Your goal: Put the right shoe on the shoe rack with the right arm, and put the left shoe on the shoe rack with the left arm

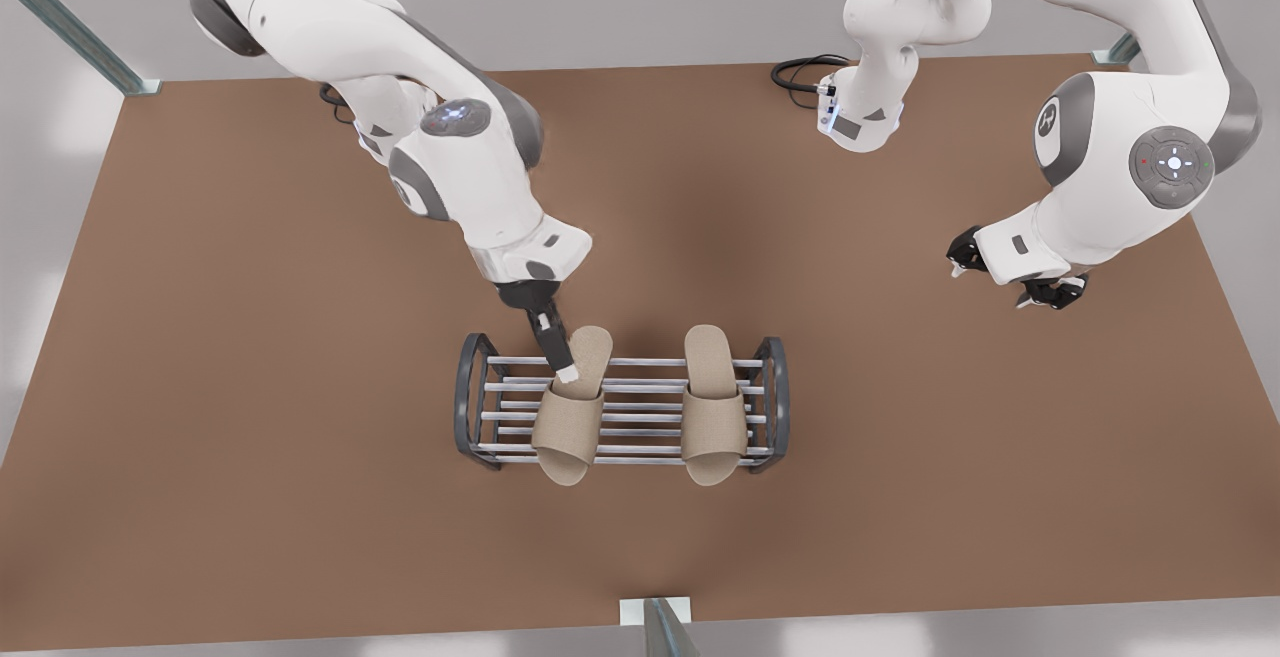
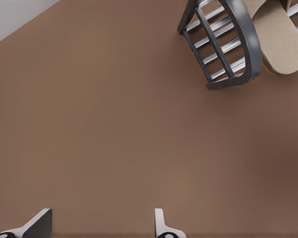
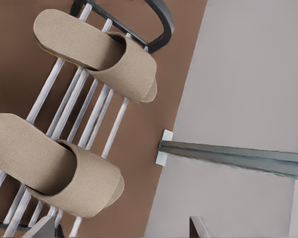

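1. Reaching down over the shoe rack [image 1: 620, 415], the right gripper [image 1: 566, 374] has its fingers spread apart, empty, beside the right shoe [image 1: 572, 407] lying on the bars.
2. The left gripper [image 1: 1010, 279] hovers open over the table [image 1: 250, 387], well apart; the left shoe [image 1: 712, 405] lies on the rack.

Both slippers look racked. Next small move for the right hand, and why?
Probably lift the right hand straight up: it is open beside the right slipper, and both that and the left slipper lie across the rack. The left hand waits open over the table.
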